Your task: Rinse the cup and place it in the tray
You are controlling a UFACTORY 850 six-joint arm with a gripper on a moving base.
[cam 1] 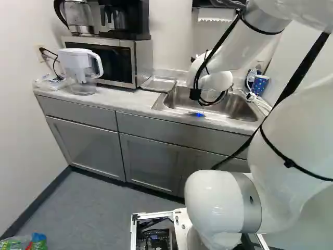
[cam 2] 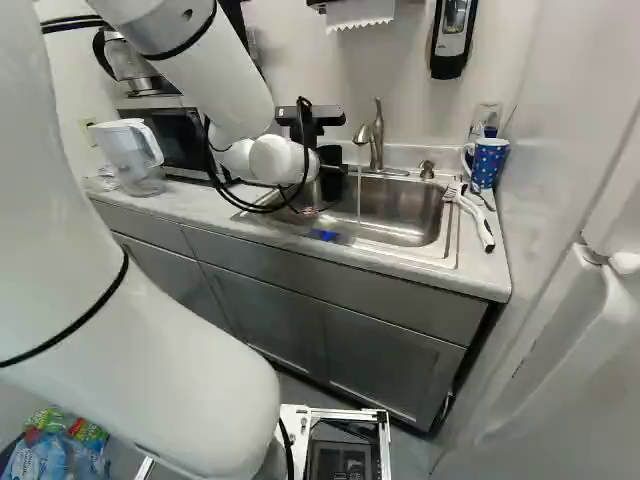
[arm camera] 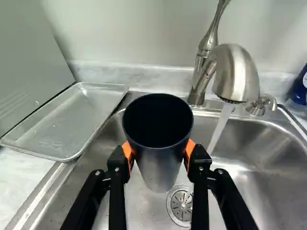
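Right up front, smooth white arm (cam 1: 223, 200), all rounded joints. Beyond it, grey floor (cam 1: 119, 208), flat grey cabinet doors (cam 1: 88, 146), then a pale, streaky counter (cam 1: 122, 104) around the steel sink (cam 2: 400, 228). And over the basin, gripper (cam 2: 331, 165) clamped on the dark cup (arm camera: 157, 167), with orange pads (arm camera: 190, 149) against both sides: tapered metallic body, round open mouth, near-black inside. Underneath, perforated round drain (arm camera: 180, 208). Between sink and microwave (cam 1: 145, 62), shallow metal tray (arm camera: 67, 122), thin-rimmed, cup not in it. Past the cup, curved brushed-metal faucet (arm camera: 237, 74), with running water (arm camera: 220, 127) just beside the cup. Farthest back, plain pale wall (cam 2: 415, 125).
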